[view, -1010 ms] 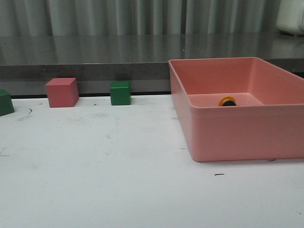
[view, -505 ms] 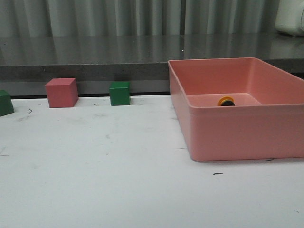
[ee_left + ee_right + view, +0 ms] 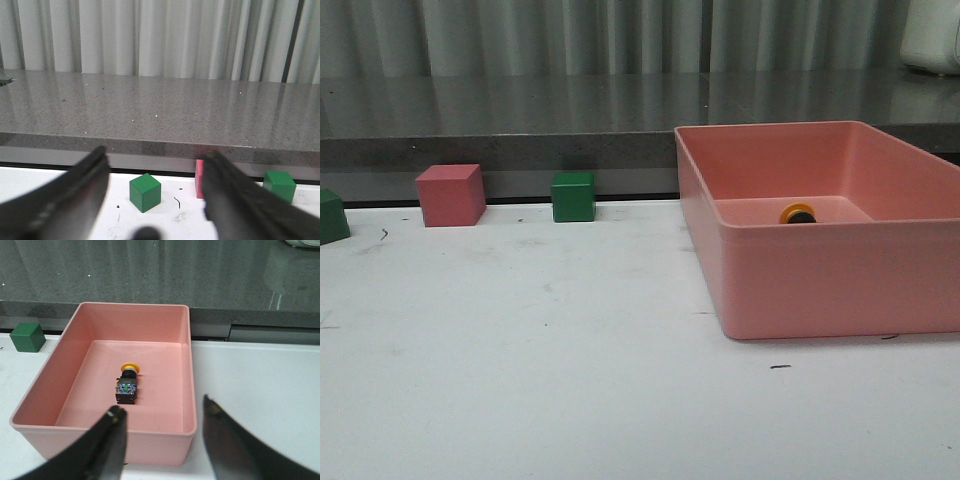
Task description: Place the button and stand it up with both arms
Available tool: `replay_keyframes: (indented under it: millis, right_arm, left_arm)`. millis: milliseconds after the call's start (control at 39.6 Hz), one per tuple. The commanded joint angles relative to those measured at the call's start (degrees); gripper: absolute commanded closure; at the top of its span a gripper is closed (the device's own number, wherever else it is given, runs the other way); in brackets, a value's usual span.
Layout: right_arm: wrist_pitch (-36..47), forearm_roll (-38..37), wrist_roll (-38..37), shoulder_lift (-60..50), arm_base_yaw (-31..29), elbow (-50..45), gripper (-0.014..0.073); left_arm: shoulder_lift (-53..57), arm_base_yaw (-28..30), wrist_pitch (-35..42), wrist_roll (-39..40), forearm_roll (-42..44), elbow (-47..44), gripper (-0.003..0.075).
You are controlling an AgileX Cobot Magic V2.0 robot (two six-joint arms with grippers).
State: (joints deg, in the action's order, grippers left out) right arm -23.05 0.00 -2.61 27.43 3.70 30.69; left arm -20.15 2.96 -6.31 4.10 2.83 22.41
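Two grippers are open and empty, so nothing is held yet. The right gripper (image 3: 162, 440) hangs above the near wall of the pink bin (image 3: 45, 385), its jaws spread wide. Just beyond its fingertips and slightly toward its left finger, the button (image 3: 127, 385) lies on its side on the bin floor, yellow cap pointing away from the gripper and clear base toward it. That pose explains the need for two arms: the button must be lifted out, then turned up onto its base. In the front view only the cap shows over the bin wall. The left gripper (image 3: 155, 200) is also spread wide, aimed at the green cube (image 3: 145, 192) between its fingers, well apart from the bin. A pink cube (image 3: 199, 178) seems to sit behind its right finger, mostly hidden.
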Motion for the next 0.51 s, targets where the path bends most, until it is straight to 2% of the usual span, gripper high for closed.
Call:
replay_keyframes:
  millis: [0, 25, 278, 480]
  right_arm:
    - [4.20, 0.00, 0.45, 0.65, 0.16, 2.22, -0.0048]
    - [4.14, 0.00, 0.45, 0.65, 0.16, 2.22, -0.0074]
    - [7.47, 0.00, 0.45, 1.50, 0.16, 2.22, -0.0050]
    - [9.56, 0.57, 0.45, 8.95, 0.16, 3.64, -0.0050]
  left_arm:
    - [-0.73, -0.43, 4.89, 0.31, -0.02, 2.18, 0.0012]
    - [-0.73, -0.43, 4.89, 0.31, -0.02, 2.18, 0.0022]
    - [-0.73, -0.43, 4.78, 0.31, -0.02, 2.18, 0.0108]
    - [-0.73, -0.43, 4.78, 0.31, -0.02, 2.18, 0.0159]
